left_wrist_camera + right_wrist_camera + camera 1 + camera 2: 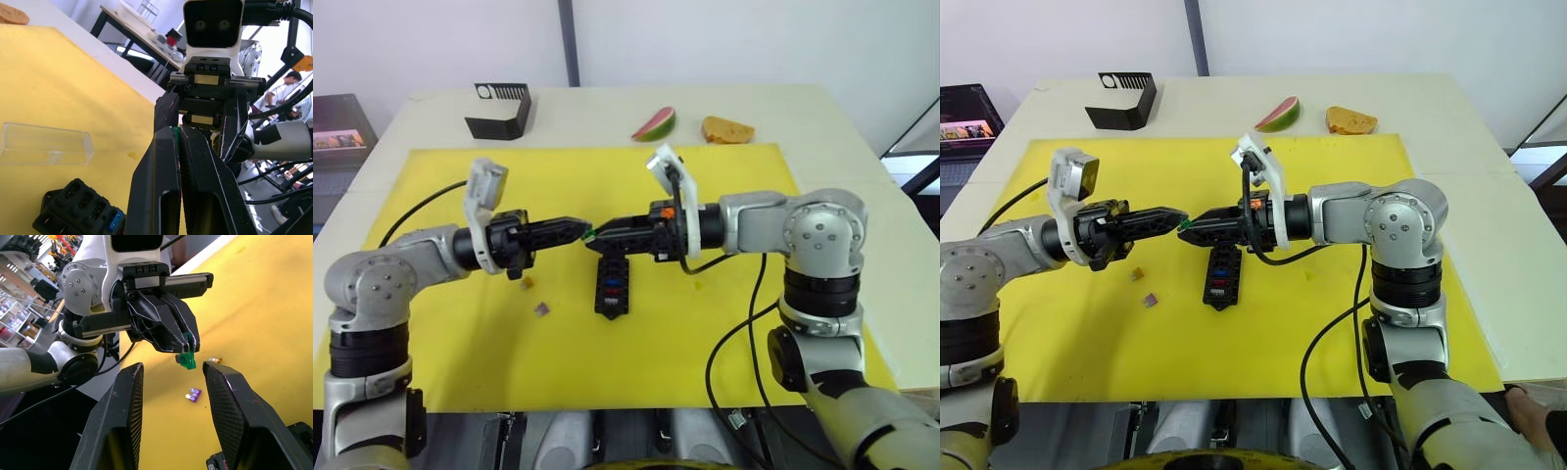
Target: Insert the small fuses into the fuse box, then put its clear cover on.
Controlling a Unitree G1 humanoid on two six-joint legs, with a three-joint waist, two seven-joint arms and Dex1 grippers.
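Two robot arms are meeting tip to tip above a yellow mat [724, 323]. The left gripper [579, 228] is pinching a tiny green fuse [186, 359] between closed fingers, offering it toward the right gripper [171, 382], whose fingers are partly open, likely for a handover. The black fuse box [612, 284] is lying directly below, already holding blue and red fuses. A purple fuse [542, 309] is waiting on the mat, and the clear cover [46, 144] is lying beside the box.

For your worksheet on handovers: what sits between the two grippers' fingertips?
A green fuse, pinched by the left gripper, hangs before the open right gripper, as the right wrist view shows.
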